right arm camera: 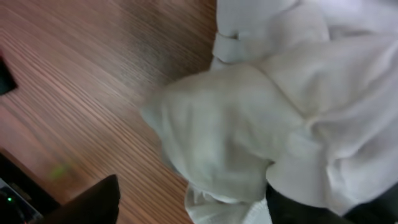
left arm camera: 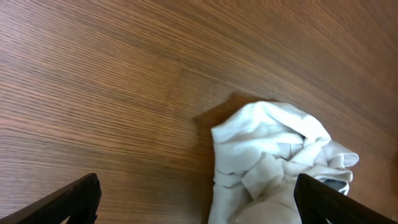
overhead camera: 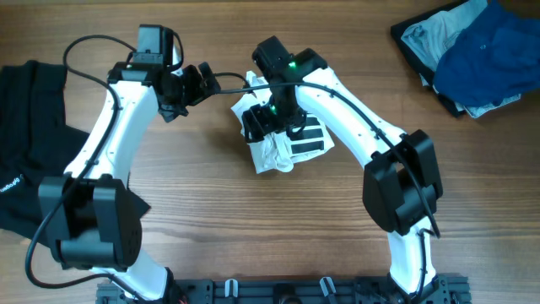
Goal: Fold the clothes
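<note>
A white T-shirt (overhead camera: 281,145) with black marks lies crumpled in a heap at the middle of the wooden table. My right gripper (overhead camera: 275,125) hovers right over the heap. In the right wrist view its jaws stand apart, open (right arm camera: 193,208), with a lump of the white fabric (right arm camera: 236,137) between them; the cloth touches the right finger (right arm camera: 298,208) and stays clear of the left one. My left gripper (overhead camera: 201,83) is to the left of the heap, wide open (left arm camera: 199,208). The heap's edge (left arm camera: 267,155) lies beneath its right finger (left arm camera: 336,205).
A black garment (overhead camera: 25,160) is spread at the table's left edge. A pile of dark blue (overhead camera: 485,51) and pale grey-blue clothes (overhead camera: 430,38) sits at the far right corner. Bare wood (overhead camera: 211,211) runs along the front.
</note>
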Available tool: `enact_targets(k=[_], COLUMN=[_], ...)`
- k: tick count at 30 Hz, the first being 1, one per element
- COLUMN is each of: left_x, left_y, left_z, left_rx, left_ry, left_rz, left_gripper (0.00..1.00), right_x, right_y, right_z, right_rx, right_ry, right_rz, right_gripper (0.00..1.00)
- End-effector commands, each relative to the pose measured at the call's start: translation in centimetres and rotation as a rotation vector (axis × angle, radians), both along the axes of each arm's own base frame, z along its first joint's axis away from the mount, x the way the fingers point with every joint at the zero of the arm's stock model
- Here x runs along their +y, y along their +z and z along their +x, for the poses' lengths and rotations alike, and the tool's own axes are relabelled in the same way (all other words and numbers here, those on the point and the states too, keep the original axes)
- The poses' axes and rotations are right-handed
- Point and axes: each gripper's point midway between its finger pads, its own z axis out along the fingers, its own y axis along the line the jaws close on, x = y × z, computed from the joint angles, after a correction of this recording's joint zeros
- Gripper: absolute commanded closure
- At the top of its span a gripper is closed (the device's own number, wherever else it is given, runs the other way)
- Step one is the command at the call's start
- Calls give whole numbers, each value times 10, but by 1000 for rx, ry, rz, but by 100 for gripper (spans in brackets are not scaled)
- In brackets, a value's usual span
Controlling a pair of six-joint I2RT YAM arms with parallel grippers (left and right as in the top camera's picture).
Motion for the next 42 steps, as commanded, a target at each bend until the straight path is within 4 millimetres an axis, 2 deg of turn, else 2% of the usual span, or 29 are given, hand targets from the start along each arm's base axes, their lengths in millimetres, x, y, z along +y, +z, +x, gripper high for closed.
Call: enact_targets(k=[1, 3, 5, 6, 8, 10, 12, 14, 18, 20, 21, 22, 26, 28, 32, 34, 36, 39, 42], left_x=[5, 5, 5, 5, 5, 5, 5, 5, 5, 5, 5, 5, 5, 5, 5, 5, 6, 6, 6], left_y=[9, 9, 9, 9, 9, 9, 9, 7, 6, 6, 6, 6, 6, 6, 6, 6, 5, 5, 5], left_z=[2, 2, 2, 2, 2, 2, 1, -2, -4, -4, -4, -4, -5, -5, -5, -5, -6, -7, -7], left_rx=[-23, -23, -23, -23, -23, -22, -19, -2, 8, 8, 8, 7, 12, 11, 8, 9, 15, 19, 19], left_ry=[-2, -2, -1, -2, -2, -2, -1, 1, 1, 1, 1, 1, 1, 1, 1, 1, 1, 1, 1], left_rz=[13, 13, 13, 13, 12, 12, 12, 12, 13, 13, 13, 13, 13, 14, 13, 14, 14, 14, 14], left_gripper=[0, 0, 0, 0, 0, 0, 0, 0, 0, 0, 0, 0, 0, 0, 0, 0, 0, 0, 0], right_x=[-3, -10, -20, -24, -23, -18, -4, 12, 16, 16, 17, 17, 11, 4, 5, -2, -19, -43, -87], right_y=[0, 6, 9, 9, 7, 1, -7, -17, -19, -18, -18, -17, 9, 33, 73, 83, 79, 69, 54], right_z=[17, 30, 34, 30, 21, 19, 13, -1, -7, -6, -6, -5, 5, 18, 23, 30, 40, 53, 75], right_rx=[-35, -59, -64, -41, -9, 0, 35, 110, 124, 123, 119, 116, 74, -6, -69, -91, -90, -51, -16], right_ry=[-12, -25, -4, 12, 58, 71, 87, 111, 143, 144, 146, 146, 144, 137, 117, 23, -84, -162, -271], right_rz=[20, 32, 31, 40, 69, 77, 119, 175, 176, 176, 178, 180, 146, 93, 116, 81, 17, 11, 18], right_gripper=[28, 25, 31, 36, 35, 24, 21, 19, 18, 11, 1, 0, 0, 0, 0, 0, 0, 0, 0])
